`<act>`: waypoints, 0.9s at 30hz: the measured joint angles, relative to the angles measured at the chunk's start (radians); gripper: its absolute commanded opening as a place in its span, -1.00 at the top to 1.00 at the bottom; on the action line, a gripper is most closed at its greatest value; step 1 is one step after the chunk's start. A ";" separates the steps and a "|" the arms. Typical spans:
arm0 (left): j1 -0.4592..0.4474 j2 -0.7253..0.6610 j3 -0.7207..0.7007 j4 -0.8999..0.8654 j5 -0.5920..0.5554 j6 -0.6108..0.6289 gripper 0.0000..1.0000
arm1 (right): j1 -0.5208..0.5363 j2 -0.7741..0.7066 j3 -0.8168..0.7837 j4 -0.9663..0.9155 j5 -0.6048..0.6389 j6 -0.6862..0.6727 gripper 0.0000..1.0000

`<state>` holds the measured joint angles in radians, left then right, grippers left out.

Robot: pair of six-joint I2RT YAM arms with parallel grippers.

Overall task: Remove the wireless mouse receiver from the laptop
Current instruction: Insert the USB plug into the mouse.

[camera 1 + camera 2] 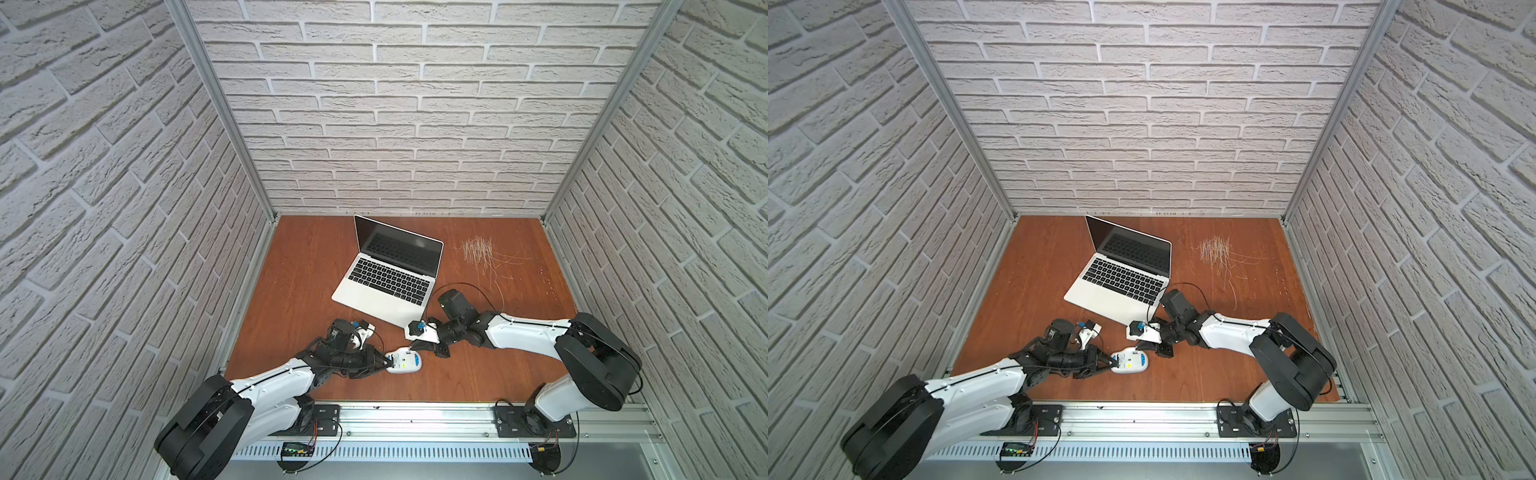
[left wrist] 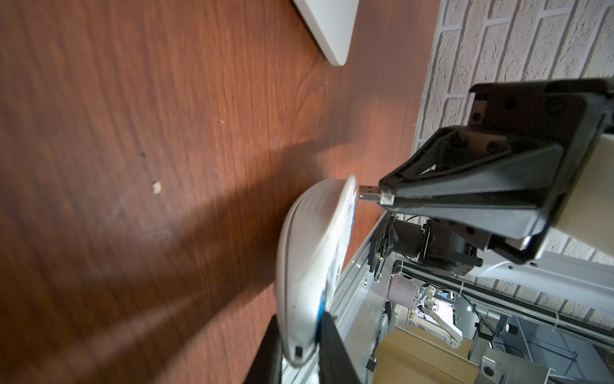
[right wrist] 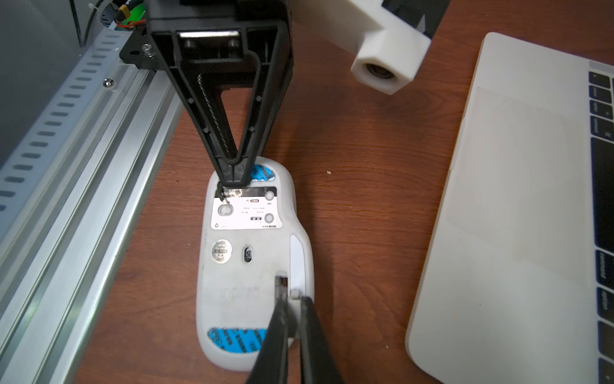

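Observation:
The open silver laptop (image 1: 390, 286) (image 1: 1121, 282) stands at mid-table; its front corner (image 2: 329, 26) and palm rest (image 3: 515, 199) show in the wrist views. In front of it the white mouse (image 1: 405, 361) (image 1: 1130, 360) (image 2: 309, 259) (image 3: 249, 259) is held underside up, with my left gripper (image 1: 388, 364) (image 1: 1112, 363) (image 2: 299, 332) (image 3: 232, 179) shut on one end. My right gripper (image 1: 411, 345) (image 1: 1138, 345) (image 2: 387, 199) (image 3: 292, 301) is shut on the wireless mouse receiver (image 2: 372, 193) (image 3: 294, 294). Its metal plug points at the mouse's underside, beside a small slot (image 3: 281, 282).
An aluminium rail (image 1: 415, 419) (image 3: 83, 166) runs along the table's front edge, close in front of the mouse. Pale scratches (image 1: 478, 253) mark the wood at the back right. Brick-patterned walls enclose the table on three sides. Small crumbs (image 2: 156, 187) lie on the wood.

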<state>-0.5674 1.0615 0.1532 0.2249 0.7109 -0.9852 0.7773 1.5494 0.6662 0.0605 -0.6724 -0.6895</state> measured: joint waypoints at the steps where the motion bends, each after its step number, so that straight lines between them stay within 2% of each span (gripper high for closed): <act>1: 0.000 0.000 0.000 0.000 0.000 0.000 1.00 | 0.003 0.000 0.000 0.000 -0.003 -0.001 0.93; 27: 0.005 -0.004 0.000 -0.004 0.000 0.000 1.00 | 0.026 0.032 0.021 -0.007 -0.013 -0.046 0.93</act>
<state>-0.5629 1.0573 0.1532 0.2207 0.7109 -0.9855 0.8032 1.5810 0.6868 0.0536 -0.6857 -0.7353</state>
